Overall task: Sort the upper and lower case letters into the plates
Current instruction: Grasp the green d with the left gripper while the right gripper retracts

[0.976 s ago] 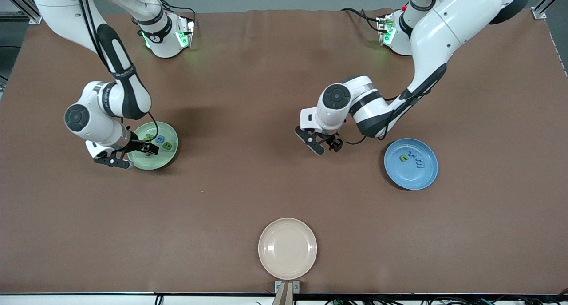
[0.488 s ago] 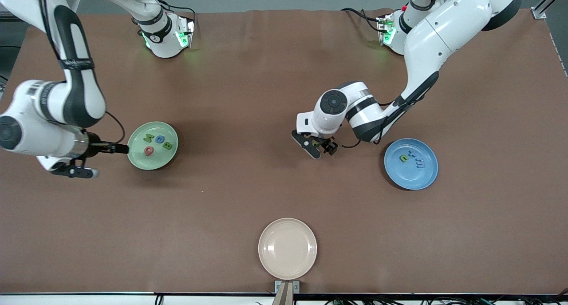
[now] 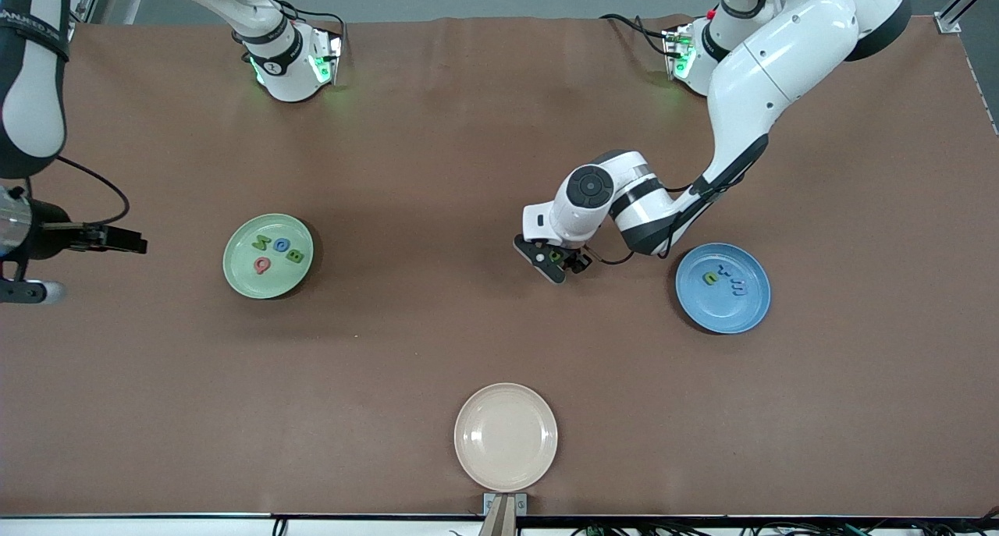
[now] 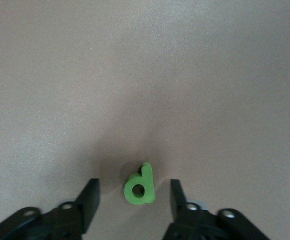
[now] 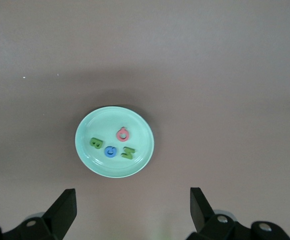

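Observation:
A small green letter d [image 4: 140, 186] lies flat on the brown table, about midway between the two plates. My left gripper [image 4: 134, 183] [image 3: 556, 261] is down around it and open, with a gap on each side of the letter. The pale green plate [image 3: 269, 285] [image 5: 97, 120] holds a pinkish red letter [image 3: 262, 265], a blue letter [image 3: 282, 246] and two green letters. The blue plate [image 3: 718, 310] holds a green letter [image 3: 710, 278] and two blue letters. My right gripper [image 3: 78, 264] [image 5: 133, 210] is open and holds nothing, over bare table beside the pale green plate, toward the right arm's end.
A cream-beige plate [image 3: 506, 437] with nothing on it sits at the table's edge nearest the front camera, near the middle. The left arm's forearm hangs over the table close to the blue plate. Both arm bases stand along the farthest edge.
My right gripper has pulled away from the pale green plate toward the right arm's end, leaving the pinkish red letter in it. My left gripper's fingers have narrowed around the green d.

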Tool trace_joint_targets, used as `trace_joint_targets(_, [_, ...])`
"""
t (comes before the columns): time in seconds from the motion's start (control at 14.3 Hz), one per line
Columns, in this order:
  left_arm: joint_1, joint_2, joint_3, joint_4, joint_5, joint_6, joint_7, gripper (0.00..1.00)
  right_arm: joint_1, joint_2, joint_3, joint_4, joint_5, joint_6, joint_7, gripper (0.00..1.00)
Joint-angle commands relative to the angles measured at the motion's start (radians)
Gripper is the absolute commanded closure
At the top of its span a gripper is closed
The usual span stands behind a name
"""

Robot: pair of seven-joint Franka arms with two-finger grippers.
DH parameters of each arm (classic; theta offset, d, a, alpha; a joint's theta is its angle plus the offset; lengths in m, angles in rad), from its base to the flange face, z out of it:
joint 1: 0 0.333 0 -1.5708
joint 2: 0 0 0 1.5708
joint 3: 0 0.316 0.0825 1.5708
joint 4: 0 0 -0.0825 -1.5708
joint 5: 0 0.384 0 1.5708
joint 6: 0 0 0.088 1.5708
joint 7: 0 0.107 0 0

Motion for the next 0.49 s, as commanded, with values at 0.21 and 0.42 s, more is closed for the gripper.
trace_joint_targets(0.21, [-0.048, 0.020, 0.039, 0.040, -0.013, 0.004, -0.028, 0.43, -0.058, 0.016, 0.009, 0.086, -0.004, -0.040, -0.029, 0.00])
trace_joint_targets(0.42, [-0.051, 0.019, 0.042, 0.040, -0.013, 0.004, -0.030, 0.49, -0.049, 0.013, 0.019, 0.086, 0.011, -0.064, 0.060, 0.00])
